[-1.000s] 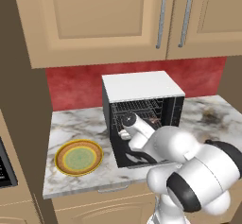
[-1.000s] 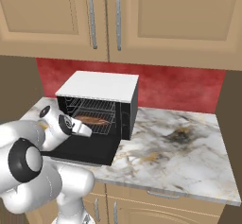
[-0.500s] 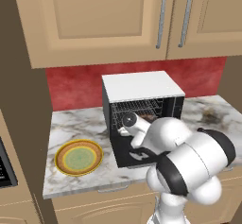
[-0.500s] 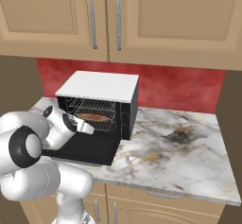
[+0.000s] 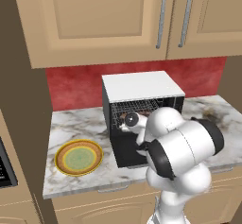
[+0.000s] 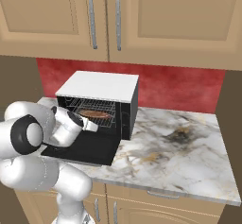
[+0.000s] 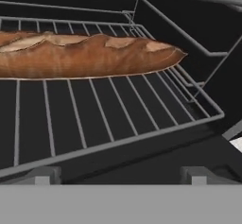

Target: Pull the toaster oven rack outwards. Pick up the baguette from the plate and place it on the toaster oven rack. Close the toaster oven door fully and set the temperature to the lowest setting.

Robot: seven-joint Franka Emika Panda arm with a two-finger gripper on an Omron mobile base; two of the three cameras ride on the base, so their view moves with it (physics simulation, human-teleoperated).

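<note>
The toaster oven [image 5: 142,87] [image 6: 100,87] stands on the counter with its door [image 6: 84,147] [image 5: 124,153] folded down flat. On the toaster oven rack [image 7: 118,119] [image 6: 101,108] lies the baguette [image 7: 85,55] [image 6: 96,115], lengthwise across the bars. My gripper [image 7: 120,176] [image 6: 92,125] [image 5: 128,120] hovers above the door at the oven mouth, open, its fingertips [image 7: 43,176] short of the rack's front bar and clear of the bread. The yellow-rimmed plate [image 5: 79,157] sits bare to the oven's left.
Marble counter [image 6: 179,157] stretches right of the oven, with a dark stain [image 6: 180,133]. Wooden wall cabinets [image 6: 118,20] hang above the oven. A dark appliance [image 5: 4,171] stands at the far left edge. The arm's big elbow [image 5: 182,147] blocks the oven's lower front.
The arm's elbow has swung up and in toward the oven while the hand has stayed at the oven mouth. The baguette has stayed on the rack.
</note>
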